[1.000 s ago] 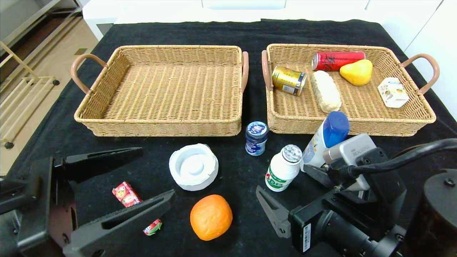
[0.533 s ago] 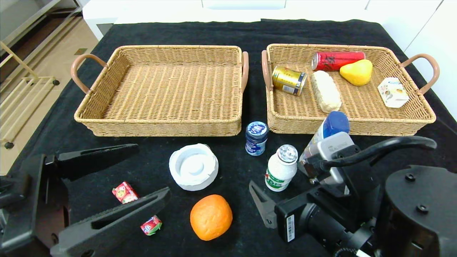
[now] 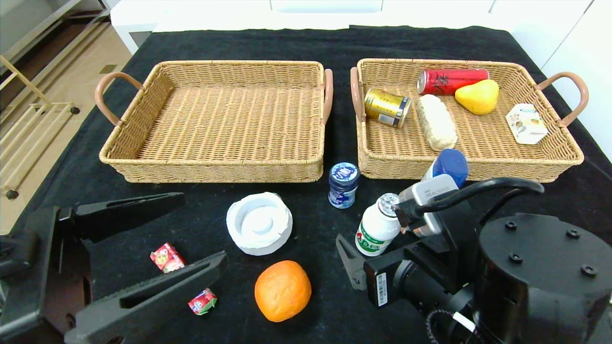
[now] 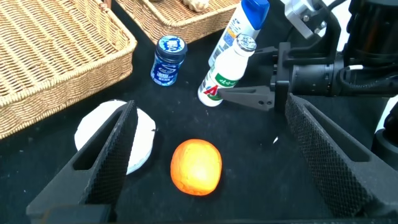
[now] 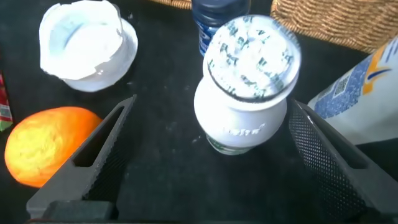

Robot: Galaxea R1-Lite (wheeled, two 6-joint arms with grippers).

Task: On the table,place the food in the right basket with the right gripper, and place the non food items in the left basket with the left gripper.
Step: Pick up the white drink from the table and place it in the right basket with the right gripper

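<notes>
My right gripper [image 5: 214, 107] stands open around a white yogurt bottle [image 3: 377, 225] with a foil lid [image 5: 252, 59]; the bottle stands upright between the fingertips, with a gap on each side. An orange [image 3: 282, 290], a white ashtray [image 3: 259, 223], a small blue jar [image 3: 343, 185], a blue-capped tube [image 3: 448, 165] and a red candy packet [image 3: 167, 258] lie on the black cloth. My left gripper [image 3: 204, 229] hangs open at the near left, over the packet. The left basket [image 3: 210, 172] holds nothing. The right basket [image 3: 468, 169] holds cans, bread and a yellow fruit.
The blue-capped tube [image 5: 354, 99] leans right beside my right gripper's outer finger. The small blue jar [image 5: 217, 18] stands just beyond the yogurt bottle. The orange [image 4: 196, 167] lies between my left gripper's fingers in its wrist view. The table's edge runs along the far right.
My right arm has moved left and forward, bringing its open fingers around the yogurt bottle. The left gripper has barely moved.
</notes>
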